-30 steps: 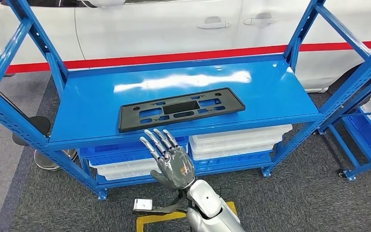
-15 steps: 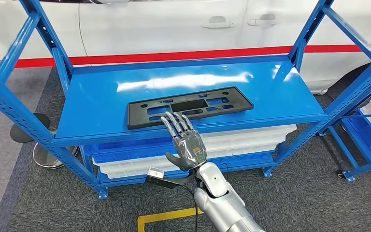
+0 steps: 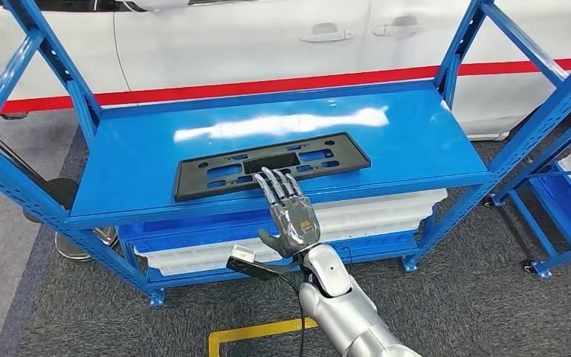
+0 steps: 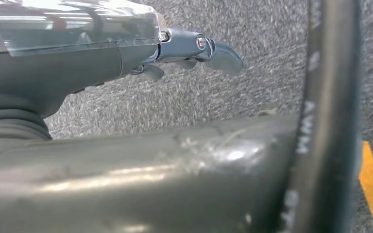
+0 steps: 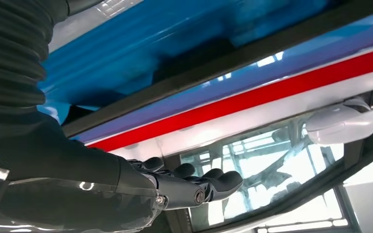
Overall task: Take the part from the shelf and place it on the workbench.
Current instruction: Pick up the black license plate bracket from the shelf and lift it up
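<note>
Dark grey carpet (image 3: 461, 297) runs under a blue steel shelf unit (image 3: 119, 201) that stands in front of a white car (image 3: 268, 37) with a red stripe. Yellow floor tape (image 3: 260, 333) lies on the carpet just in front of the robot. The upper shelf surface carries one item, the black part (image 3: 208, 172), a long flat frame with cut-outs. It lies flat near the front edge, slightly skewed, with bare blue surface on both sides and behind it. Blue uprights bound the shelf at both ends; the front side is unobstructed. White bins (image 3: 372, 212) sit on the level below.

The right hand (image 3: 290, 216) reaches over the front edge with fingers extended and spread. The fingertips (image 3: 271, 178) overlap the near edge of the part; contact cannot be confirmed. It grasps nothing.

The left hand (image 4: 194, 51) hangs above the carpet, fingers loosely extended, holding nothing.
</note>
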You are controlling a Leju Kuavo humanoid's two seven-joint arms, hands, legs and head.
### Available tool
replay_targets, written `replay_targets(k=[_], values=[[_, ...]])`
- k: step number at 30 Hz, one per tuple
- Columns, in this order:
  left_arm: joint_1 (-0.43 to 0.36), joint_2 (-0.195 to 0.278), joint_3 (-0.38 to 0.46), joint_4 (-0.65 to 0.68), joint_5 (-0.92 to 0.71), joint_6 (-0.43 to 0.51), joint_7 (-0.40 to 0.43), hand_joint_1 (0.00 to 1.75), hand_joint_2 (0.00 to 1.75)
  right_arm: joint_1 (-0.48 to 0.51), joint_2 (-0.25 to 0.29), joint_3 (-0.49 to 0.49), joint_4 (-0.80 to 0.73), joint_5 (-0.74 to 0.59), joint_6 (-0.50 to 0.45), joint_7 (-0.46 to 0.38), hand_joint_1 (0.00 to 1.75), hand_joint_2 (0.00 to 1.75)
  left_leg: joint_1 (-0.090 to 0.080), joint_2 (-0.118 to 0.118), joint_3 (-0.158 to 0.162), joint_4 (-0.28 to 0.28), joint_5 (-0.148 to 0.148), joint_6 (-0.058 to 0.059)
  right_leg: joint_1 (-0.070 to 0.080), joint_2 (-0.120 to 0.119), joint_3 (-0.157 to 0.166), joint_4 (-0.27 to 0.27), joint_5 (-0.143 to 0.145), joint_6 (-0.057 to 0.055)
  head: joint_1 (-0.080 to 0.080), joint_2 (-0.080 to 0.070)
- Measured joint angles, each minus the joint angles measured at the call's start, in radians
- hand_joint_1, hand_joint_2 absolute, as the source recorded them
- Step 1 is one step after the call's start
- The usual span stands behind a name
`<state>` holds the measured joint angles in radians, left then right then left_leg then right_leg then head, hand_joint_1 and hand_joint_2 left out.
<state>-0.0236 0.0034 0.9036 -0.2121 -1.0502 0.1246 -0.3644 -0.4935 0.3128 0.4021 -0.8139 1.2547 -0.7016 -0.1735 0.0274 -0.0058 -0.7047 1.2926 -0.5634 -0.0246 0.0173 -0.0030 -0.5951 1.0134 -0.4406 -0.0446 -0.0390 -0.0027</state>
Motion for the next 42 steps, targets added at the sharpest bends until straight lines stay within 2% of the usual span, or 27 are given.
replay_targets(k=[1, 3, 5, 8, 9, 11, 13, 14, 15, 16, 17, 19, 20, 22, 24, 26, 28, 29, 30, 31, 33, 34, 35, 36, 39, 41, 42], values=[[0.000, 0.000, 0.000, 0.000, 0.000, 0.000, 0.000, 0.00, 0.00, -0.001, 0.000, 0.000, 0.004, 0.000, 0.000, 0.002, 0.00, 1.75, -0.001, 0.000, 0.021, -0.043, 0.031, 0.002, 0.002, 0.000, 0.000, 0.005, -0.003, -0.001, 0.000, 0.000], [-0.001, 0.001, 0.001, 0.000, 0.000, 0.000, 0.000, 0.00, 0.00, -0.006, 0.000, 0.000, 0.011, 0.000, 0.000, 0.006, 0.00, 1.75, -0.005, 0.001, 0.082, -0.168, 0.083, 0.012, 0.006, 0.001, -0.003, 0.019, -0.010, 0.002, 0.000, 0.000], [-0.004, 0.002, 0.002, 0.000, -0.001, -0.001, 0.000, 0.00, 0.00, -0.010, 0.000, 0.000, 0.017, 0.001, 0.000, 0.008, 0.00, 1.75, -0.010, 0.001, 0.111, -0.230, 0.095, 0.022, 0.009, 0.001, -0.008, 0.029, -0.014, 0.009, 0.000, 0.000], [-0.003, 0.002, 0.007, 0.000, -0.002, -0.004, -0.001, 0.00, 0.00, -0.012, 0.000, 0.000, 0.025, 0.003, 0.000, 0.013, 0.00, 1.75, -0.008, 0.001, 0.112, -0.239, 0.101, 0.035, 0.009, 0.003, -0.012, 0.033, -0.015, 0.022, 0.000, 0.000], [-0.003, 0.001, 0.009, 0.000, -0.003, -0.005, -0.001, 0.00, 0.00, -0.013, 0.000, 0.000, 0.026, 0.003, 0.000, 0.014, 0.00, 1.75, -0.005, 0.001, 0.114, -0.244, 0.105, 0.040, 0.008, 0.004, -0.017, 0.045, -0.024, 0.029, 0.000, 0.000], [-0.005, 0.000, 0.012, 0.000, -0.006, -0.008, -0.001, 0.00, 0.00, -0.015, 0.000, 0.000, 0.028, 0.003, 0.000, 0.016, 0.00, 1.75, 0.001, 0.003, 0.115, -0.251, 0.110, 0.047, 0.000, 0.006, -0.053, 0.119, -0.070, 0.045, 0.000, 0.000], [-0.005, 0.000, 0.014, 0.000, -0.006, -0.008, -0.001, 0.00, 0.00, -0.014, -0.002, 0.000, 0.033, 0.003, 0.000, 0.016, 0.00, 1.75, 0.003, 0.003, 0.113, -0.252, 0.111, 0.049, -0.014, 0.005, -0.117, 0.244, -0.124, 0.061, 0.000, 0.000], [-0.004, -0.001, 0.015, 0.000, -0.006, -0.009, -0.001, 0.00, 0.00, -0.012, -0.003, 0.000, 0.036, 0.003, 0.000, 0.016, 0.00, 1.75, 0.004, 0.003, 0.112, -0.252, 0.111, 0.048, -0.021, 0.005, -0.138, 0.283, -0.132, 0.068, 0.000, 0.000], [-0.003, -0.001, 0.015, 0.000, -0.006, -0.009, -0.001, 0.00, 0.00, -0.011, -0.004, 0.000, 0.039, 0.003, 0.000, 0.016, 0.00, 1.75, 0.005, 0.002, 0.112, -0.252, 0.110, 0.047, -0.027, 0.004, -0.145, 0.292, -0.123, 0.073, 0.000, 0.000], [-0.003, -0.001, 0.015, 0.000, -0.006, -0.009, -0.002, 0.00, 0.00, -0.010, -0.005, 0.000, 0.041, 0.003, 0.000, 0.016, 0.00, 1.75, 0.007, 0.002, 0.114, -0.252, 0.109, 0.045, -0.032, 0.004, -0.131, 0.262, -0.097, 0.076, 0.000, 0.000], [-0.003, -0.001, 0.016, 0.000, -0.006, -0.009, -0.002, 0.00, 0.00, -0.011, -0.005, 0.000, 0.042, 0.004, 0.000, 0.016, 0.00, 1.75, 0.009, 0.001, 0.116, -0.252, 0.108, 0.042, -0.036, 0.003, -0.098, 0.196, -0.059, 0.078, 0.000, 0.000], [-0.004, -0.001, 0.016, 0.000, -0.006, -0.009, -0.002, 0.00, 0.00, -0.013, -0.005, 0.000, 0.043, 0.004, 0.000, 0.016, 0.00, 1.75, 0.010, 0.000, 0.120, -0.253, 0.106, 0.032, -0.036, 0.004, -0.033, 0.066, -0.011, 0.075, 0.000, 0.000], [-0.004, -0.001, 0.016, 0.000, -0.006, -0.009, -0.002, 0.00, 0.00, -0.014, -0.005, 0.000, 0.043, 0.004, 0.000, 0.016, 0.00, 1.75, 0.010, 0.000, 0.121, -0.254, 0.105, 0.024, -0.033, 0.004, -0.015, 0.026, -0.002, 0.071, 0.000, 0.000], [-0.005, -0.002, 0.016, 0.000, -0.006, -0.009, -0.003, 0.00, 0.00, -0.013, -0.005, 0.000, 0.044, 0.005, 0.000, 0.017, 0.00, 1.75, 0.010, 0.000, 0.123, -0.261, 0.105, 0.006, -0.025, 0.006, -0.012, 0.013, -0.006, 0.057, 0.000, 0.000], [-0.005, -0.002, 0.016, -0.001, -0.006, -0.009, -0.004, 0.00, 0.00, -0.013, -0.005, 0.001, 0.044, 0.006, 0.000, 0.018, 0.00, 1.75, 0.013, 0.001, 0.125, -0.259, 0.100, -0.006, -0.027, 0.007, -0.003, 0.000, -0.003, 0.040, 0.000, 0.000], [-0.006, -0.002, 0.016, -0.001, -0.006, -0.009, -0.004, 0.00, 0.00, -0.014, -0.003, 0.002, 0.045, 0.006, -0.001, 0.018, 0.00, 1.75, 0.014, 0.003, 0.096, -0.190, 0.062, -0.007, -0.029, 0.005, 0.012, -0.014, -0.003, 0.023, 0.000, 0.000], [-0.005, -0.002, 0.016, 0.000, -0.006, -0.009, -0.004, 0.00, 0.00, -0.012, -0.003, 0.005, 0.049, 0.008, 0.000, 0.018, 0.00, 1.75, 0.012, 0.003, 0.029, -0.057, 0.007, -0.004, -0.021, 0.003, 0.020, -0.015, -0.010, 0.011, 0.000, 0.000], [-0.003, -0.002, 0.016, 0.000, -0.006, -0.009, -0.004, 0.00, 0.00, -0.010, -0.003, 0.006, 0.052, 0.008, 0.000, 0.018, 0.00, 1.75, 0.011, 0.003, -0.001, -0.005, -0.007, -0.003, -0.016, 0.003, 0.024, -0.014, -0.014, 0.008, 0.000, 0.000], [-0.002, -0.003, 0.016, 0.000, -0.005, -0.009, -0.004, 0.00, 0.00, -0.008, -0.003, 0.007, 0.055, 0.009, 0.000, 0.019, 0.00, 1.75, 0.010, 0.003, -0.017, 0.015, -0.001, -0.002, -0.012, 0.003, 0.028, -0.012, -0.019, 0.006, 0.000, 0.000], [-0.001, -0.003, 0.017, 0.000, -0.005, -0.009, -0.004, 0.00, 0.00, -0.007, -0.003, 0.007, 0.057, 0.010, 0.000, 0.021, 0.00, 1.75, 0.009, 0.003, -0.013, -0.004, 0.024, 0.000, -0.009, 0.004, 0.033, -0.010, -0.024, 0.006, 0.000, 0.000], [-0.001, -0.004, 0.017, 0.000, -0.004, -0.009, -0.004, 0.00, 0.00, -0.006, -0.003, 0.008, 0.060, 0.012, 0.000, 0.025, 0.00, 1.75, 0.005, 0.004, 0.039, -0.125, 0.096, 0.010, -0.006, 0.005, 0.044, -0.002, -0.039, 0.010, 0.000, 0.000], [-0.001, -0.004, 0.017, 0.000, -0.004, -0.009, -0.005, 0.00, 0.00, -0.007, -0.003, 0.008, 0.061, 0.013, 0.000, 0.027, 0.00, 1.75, 0.002, 0.004, 0.067, -0.185, 0.117, 0.015, -0.004, 0.005, 0.047, 0.003, -0.047, 0.014, 0.000, 0.000], [-0.002, -0.005, 0.017, 0.000, -0.004, -0.009, -0.005, 0.00, 0.00, -0.007, -0.003, 0.008, 0.061, 0.014, 0.000, 0.028, 0.00, 1.75, -0.002, 0.004, 0.085, -0.223, 0.126, 0.020, -0.004, 0.005, 0.048, 0.007, -0.053, 0.019, 0.000, 0.000], [-0.002, -0.005, 0.017, 0.000, -0.004, -0.009, -0.005, 0.00, 0.00, -0.007, -0.003, 0.008, 0.061, 0.015, 0.000, 0.029, 0.00, 1.75, -0.006, 0.004, 0.091, -0.239, 0.122, 0.024, -0.003, 0.005, 0.047, 0.010, -0.055, 0.025, 0.000, 0.000], [0.000, -0.007, 0.017, 0.000, -0.004, -0.009, -0.006, 0.00, 0.00, -0.007, -0.003, 0.009, 0.061, 0.016, -0.001, 0.030, 0.00, 1.75, -0.005, 0.001, 0.103, -0.253, 0.118, 0.037, -0.004, 0.006, 0.044, 0.026, -0.054, 0.040, 0.000, 0.000], [-0.001, -0.009, 0.017, -0.001, -0.004, -0.010, -0.006, 0.00, 0.00, -0.010, -0.003, 0.010, 0.061, 0.016, -0.001, 0.030, 0.00, 1.75, -0.001, 0.001, 0.119, -0.262, 0.114, 0.047, -0.009, 0.006, 0.009, 0.092, -0.069, 0.051, 0.000, 0.000], [-0.002, -0.009, 0.017, -0.001, -0.004, -0.010, -0.006, 0.00, 0.00, -0.011, -0.004, 0.010, 0.061, 0.016, -0.001, 0.030, 0.00, 1.75, -0.001, 0.001, 0.125, -0.264, 0.110, 0.050, -0.013, 0.006, -0.027, 0.149, -0.086, 0.058, 0.000, 0.000]])
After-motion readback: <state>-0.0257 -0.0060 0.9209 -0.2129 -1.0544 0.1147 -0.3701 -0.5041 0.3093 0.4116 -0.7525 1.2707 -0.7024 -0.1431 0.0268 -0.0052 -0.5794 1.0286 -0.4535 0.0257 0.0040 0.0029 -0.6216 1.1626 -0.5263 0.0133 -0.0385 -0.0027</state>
